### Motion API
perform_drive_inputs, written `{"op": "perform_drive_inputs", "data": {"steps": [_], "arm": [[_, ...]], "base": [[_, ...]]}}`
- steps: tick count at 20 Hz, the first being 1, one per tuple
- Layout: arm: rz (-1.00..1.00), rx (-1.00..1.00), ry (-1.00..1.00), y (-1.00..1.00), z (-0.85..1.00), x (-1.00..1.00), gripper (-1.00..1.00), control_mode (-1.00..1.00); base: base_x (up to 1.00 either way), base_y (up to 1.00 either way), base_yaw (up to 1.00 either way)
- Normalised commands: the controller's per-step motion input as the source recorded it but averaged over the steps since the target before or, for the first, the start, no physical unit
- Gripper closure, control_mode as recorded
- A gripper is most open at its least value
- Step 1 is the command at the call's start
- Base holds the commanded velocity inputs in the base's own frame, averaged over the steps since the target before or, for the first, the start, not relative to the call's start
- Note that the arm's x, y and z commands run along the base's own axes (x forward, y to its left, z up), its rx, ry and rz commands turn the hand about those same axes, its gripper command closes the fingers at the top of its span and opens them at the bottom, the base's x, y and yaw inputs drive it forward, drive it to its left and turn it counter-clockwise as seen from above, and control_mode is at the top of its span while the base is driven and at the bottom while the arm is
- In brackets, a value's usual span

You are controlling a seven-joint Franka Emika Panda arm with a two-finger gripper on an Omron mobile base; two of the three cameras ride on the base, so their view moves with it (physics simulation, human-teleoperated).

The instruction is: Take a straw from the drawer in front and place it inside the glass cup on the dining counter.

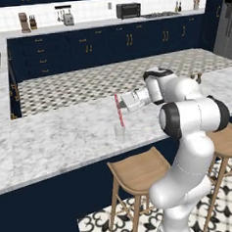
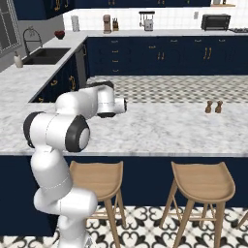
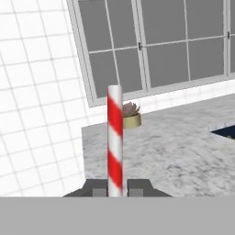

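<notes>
In the left base view the gripper (image 1: 121, 104) was clamped on the straw (image 1: 119, 109), which stood almost upright with its lower end in or just over the glass cup (image 1: 120, 131). The cup stood on the dining counter (image 1: 51, 142), near the edge facing the stools. The straw was held upright probably so that it could go straight down into the narrow cup. The cup was almost transparent, so I could not say whether the straw touched its bottom.

In the right base view the arm's own white links covered the straw and the cup. Two small brown shakers (image 2: 213, 106) stood close together to the right on the counter.

In the hand view the two dark fingertips (image 3: 97, 188) pressed the red-and-white straw from both sides somewhat above its middle. A small potted plant (image 3: 130, 116) stood behind it, at the far edge of a marble worktop under a window; the cup itself lay below this view.
</notes>
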Motion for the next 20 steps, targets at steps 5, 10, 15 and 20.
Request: {"op": "perform_drive_inputs", "data": {"steps": [5,10,15,20], "arm": [[0.00,0.00,-0.06,0.00,-0.10,0.25,1.00,-1.00],[0.00,0.00,-0.05,0.00,-0.19,0.13,1.00,-1.00],[0.00,0.00,-0.05,0.00,-0.17,0.21,1.00,-1.00],[0.00,0.00,-0.05,0.00,-0.15,0.23,1.00,-1.00]], "base": [[0.00,0.00,0.00],[0.00,0.00,0.00],[0.00,0.00,0.00],[0.00,0.00,0.00]]}}
